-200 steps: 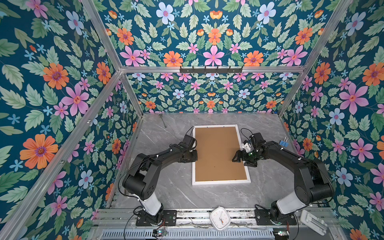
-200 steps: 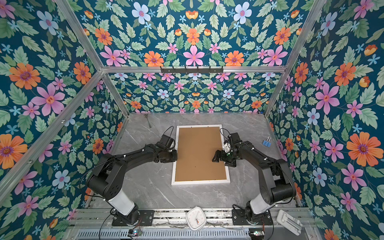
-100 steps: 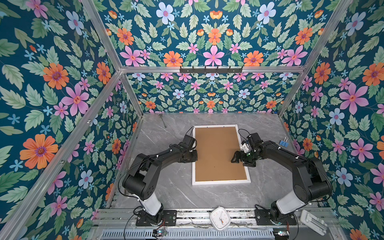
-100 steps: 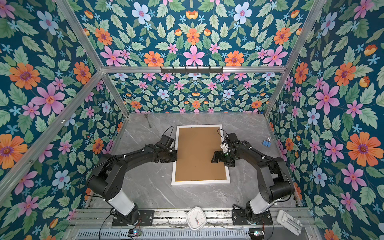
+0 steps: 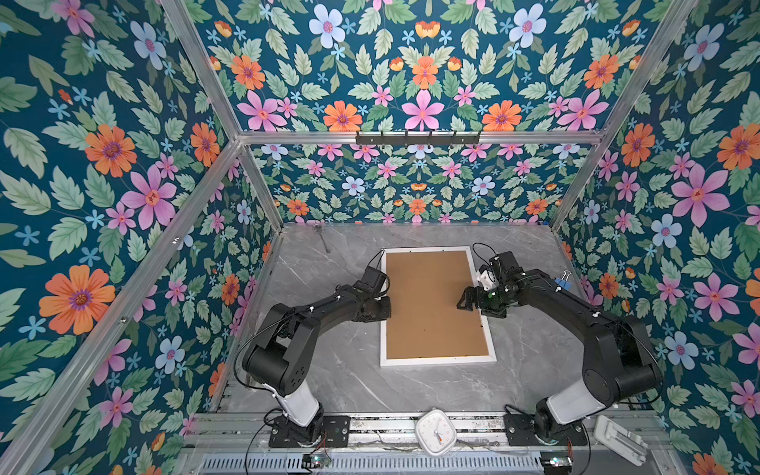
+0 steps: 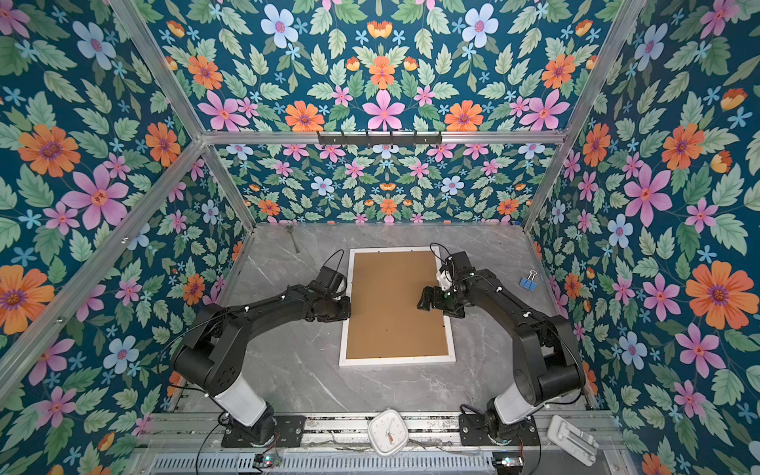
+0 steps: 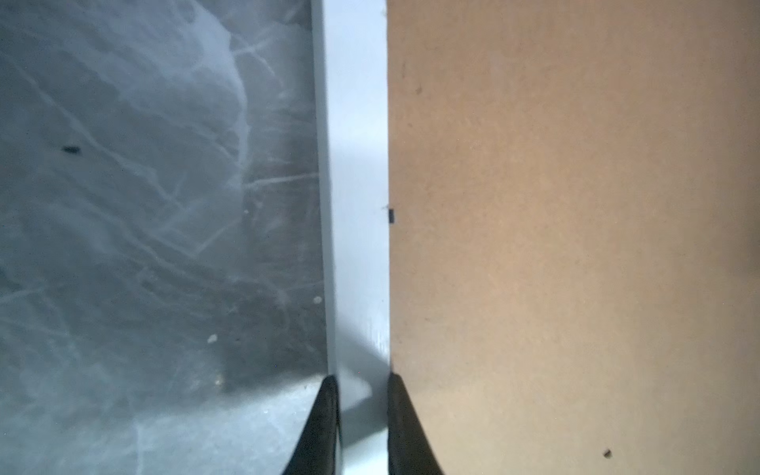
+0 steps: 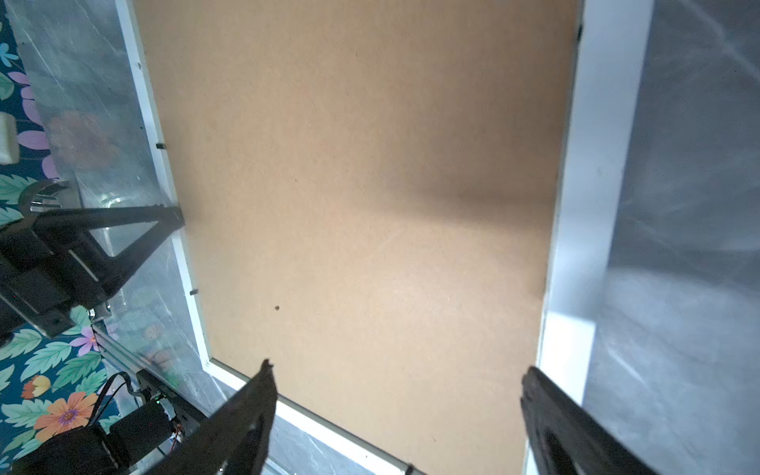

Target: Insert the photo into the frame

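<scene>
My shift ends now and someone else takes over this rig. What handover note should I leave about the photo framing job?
Left gripper: shut on the frame, pinching the rail on its own side.
Right gripper: open, above the brown backing board near the opposite rail, holding nothing.
The frame lies back up on the table, with the backing board seated inside it.
The photo shows in no view. It may be under the board, but I cannot tell.
Left to do: confirm the photo is inside, then let go.
</scene>
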### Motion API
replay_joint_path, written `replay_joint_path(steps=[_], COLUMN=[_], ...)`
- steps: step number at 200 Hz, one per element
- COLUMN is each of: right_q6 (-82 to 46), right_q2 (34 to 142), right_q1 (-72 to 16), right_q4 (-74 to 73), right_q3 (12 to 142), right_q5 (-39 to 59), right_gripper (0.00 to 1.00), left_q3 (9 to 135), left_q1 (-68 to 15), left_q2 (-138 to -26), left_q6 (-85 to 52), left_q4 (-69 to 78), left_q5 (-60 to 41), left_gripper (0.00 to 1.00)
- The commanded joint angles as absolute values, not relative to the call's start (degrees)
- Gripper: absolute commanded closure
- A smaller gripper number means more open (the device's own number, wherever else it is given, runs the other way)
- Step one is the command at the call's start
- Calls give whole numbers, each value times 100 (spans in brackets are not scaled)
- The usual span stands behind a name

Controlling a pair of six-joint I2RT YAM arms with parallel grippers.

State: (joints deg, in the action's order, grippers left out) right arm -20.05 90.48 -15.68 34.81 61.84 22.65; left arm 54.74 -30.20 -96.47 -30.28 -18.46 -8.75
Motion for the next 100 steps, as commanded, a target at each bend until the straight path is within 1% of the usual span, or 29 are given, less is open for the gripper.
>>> replay_joint_path(steps=[1, 24, 27, 37, 100], right_q6=[-2050, -2048, -2055, -2065, -2019], right_q2=[9236, 9448, 9633, 9776, 10536], right_q1=[-1556, -1517, -1510, -1450, -1055], right_q4=[3587, 3570, 3564, 3527, 3281], right_q3=[6411, 6718, 6757, 6870, 7453], right_q5=[2047, 2021, 2018, 2042, 2660], right_gripper=[8, 8, 8, 8, 8], left_q3=[5432, 5440, 5440, 5449, 5484], left_q1=[-3023, -3023, -3023, -3023, -3023], left_q2=[-9721, -9721, -9721, -9719, -9738], left_q6=[-2900, -2875, -2874, -2865, -2839], left_q4=[-2417, -2443, -2450, -2461, -2479], left_q5=[-798, -791, -787, -782, -787], left_gripper=[89, 89, 89, 89, 89])
